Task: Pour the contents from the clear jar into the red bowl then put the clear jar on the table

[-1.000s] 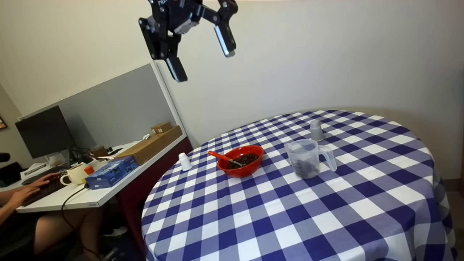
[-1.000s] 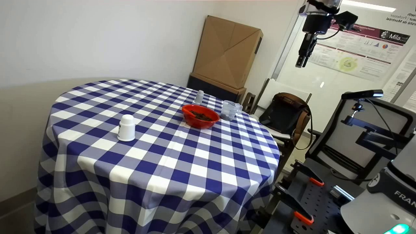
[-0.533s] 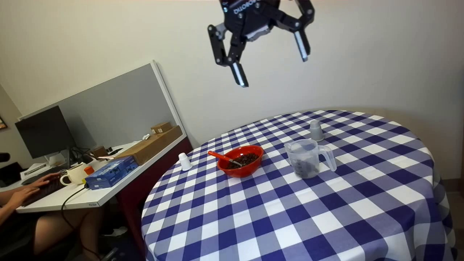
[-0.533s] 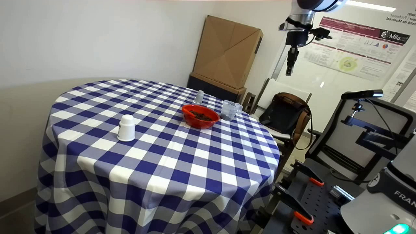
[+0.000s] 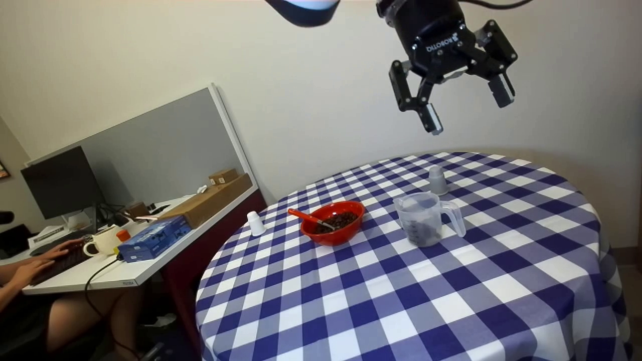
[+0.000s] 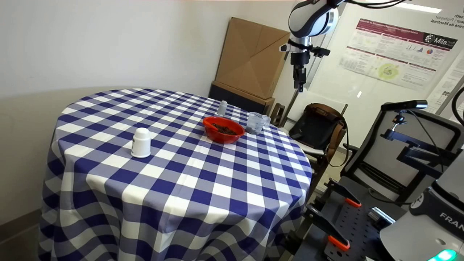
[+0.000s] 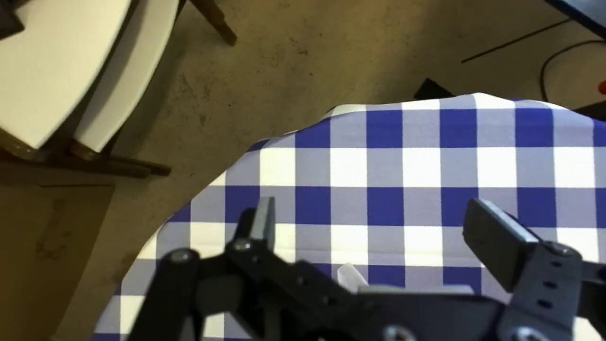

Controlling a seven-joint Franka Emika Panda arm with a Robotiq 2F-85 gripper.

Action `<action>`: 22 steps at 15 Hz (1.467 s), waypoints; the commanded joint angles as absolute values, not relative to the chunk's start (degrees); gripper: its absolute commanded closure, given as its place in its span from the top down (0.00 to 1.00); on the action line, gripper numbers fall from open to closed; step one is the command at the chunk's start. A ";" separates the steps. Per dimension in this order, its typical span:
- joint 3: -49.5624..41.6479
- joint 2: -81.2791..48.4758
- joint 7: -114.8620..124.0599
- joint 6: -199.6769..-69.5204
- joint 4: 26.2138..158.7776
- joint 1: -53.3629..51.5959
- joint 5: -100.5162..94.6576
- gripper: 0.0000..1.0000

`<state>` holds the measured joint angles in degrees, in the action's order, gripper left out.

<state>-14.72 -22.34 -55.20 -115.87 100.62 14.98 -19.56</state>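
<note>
The clear jar (image 5: pixel 420 220), a see-through measuring cup with a handle, stands upright on the checked table (image 5: pixel 351 301), with some dark contents low inside. It also shows in an exterior view (image 6: pixel 255 123). The red bowl (image 5: pixel 335 237) sits beside it, holding dark bits and a red-handled spoon (image 5: pixel 306 216); it also shows in an exterior view (image 6: pixel 222 137). My gripper (image 5: pixel 470 117) is open and empty, well above the table and the jar. In the wrist view the gripper (image 7: pixel 371 203) has its jaws wide apart; a translucent handle-like piece (image 7: pixel 349 276) shows behind its linkage, the rest hidden.
A pale whitish object (image 5: pixel 438 181) stands just behind the jar. A white object (image 5: pixel 256 224) stands near the table edge past the bowl. A desk (image 5: pixel 120 273) with a monitor and boxes is beside the table. A chair with a bag (image 6: pixel 315 127) is close by.
My open gripper has moved from above the bowl's far side to above the jar's side of the table, and somewhat lower. The jar and the bowl have not moved.
</note>
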 commanded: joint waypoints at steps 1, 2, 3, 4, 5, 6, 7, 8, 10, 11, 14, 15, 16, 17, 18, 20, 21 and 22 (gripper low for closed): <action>-11.56 -33.63 -67.10 -115.65 87.14 18.98 -19.66 1.00; -10.80 -35.65 -70.44 -116.26 85.41 19.94 -19.42 1.00; -10.21 -37.25 -73.41 -116.39 83.80 20.51 -19.59 1.00; -9.66 -38.53 -76.16 -116.53 83.10 20.91 -19.58 1.00; -9.21 -39.89 -79.00 -116.22 82.08 21.24 -19.63 1.00; -8.90 -40.95 -81.54 -115.65 81.74 21.34 -19.80 1.00; -8.70 -41.79 -84.18 -115.31 81.18 21.39 -20.10 1.00; -8.75 -42.29 -86.54 -115.43 81.43 21.17 -20.77 1.00; -9.08 -43.11 -90.84 -115.24 81.62 20.35 -22.14 1.00; -9.31 -43.48 -92.33 -115.34 81.64 19.97 -22.83 1.00; -8.85 -43.99 -94.69 -114.36 82.00 19.51 -21.85 1.00; -8.70 -44.08 -95.11 -113.88 82.05 19.33 -21.53 1.00; -8.48 -44.23 -95.18 -113.41 82.11 19.17 -21.17 1.00; -8.24 -44.31 -95.22 -112.94 82.21 19.04 -20.80 1.00; -7.98 -44.39 -94.96 -112.56 82.32 18.93 -20.41 1.00; -7.50 -44.51 -94.77 -112.22 82.57 18.72 -20.15 1.00; -7.37 -44.56 -94.47 -112.43 82.73 18.54 -20.19 1.00; -7.33 -44.66 -93.96 -113.04 83.03 18.27 -20.43 1.00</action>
